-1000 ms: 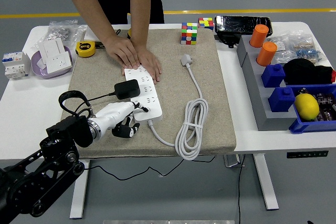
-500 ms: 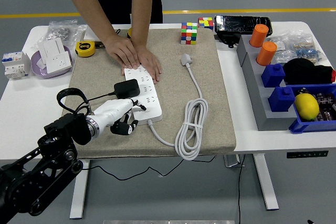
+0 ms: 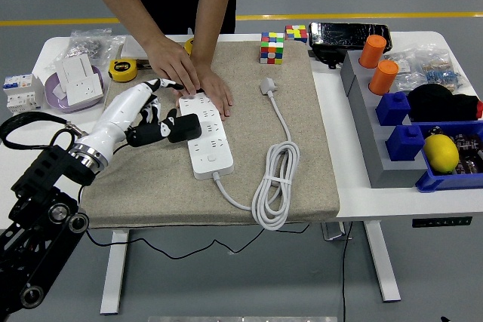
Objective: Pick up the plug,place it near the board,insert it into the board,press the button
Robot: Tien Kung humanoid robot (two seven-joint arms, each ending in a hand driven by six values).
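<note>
White table (image 3: 355, 194) on grey flooring, with a beige mat (image 3: 309, 148) across its middle and a white power strip (image 3: 205, 137) lying lengthwise on the mat. Landmark for everything below: the power strip.

Left hand (image 3: 143, 115), white with dark fingertips, entering from the lower left on a black arm, poised just left of the strip's middle. Fingers empty, raised near a black plug (image 3: 185, 127) sitting on the strip's left edge; whether seated in a socket, cannot tell. Right hand out of sight.

At the strip's far end, a person's two hands (image 3: 192, 81) pressed flat, one over the end of the strip, the other just beside it on the mat.

From the strip's near end, a white cable (image 3: 275, 175) running right into a loose coil, then on to a white plug end (image 3: 267, 86) lying on the mat, right of the strip's far end.

Beyond the strip at the mat's far edge, two colour cubes (image 3: 272, 47). Far left of the strip, a yellow tape measure (image 3: 122, 70) and a lilac bowl (image 3: 72, 88) holding a white socket piece. Well to the right, a grey rack (image 3: 370, 141) with orange cups (image 3: 377, 62), blue bins (image 3: 407, 130) and a lemon (image 3: 441, 152).
</note>
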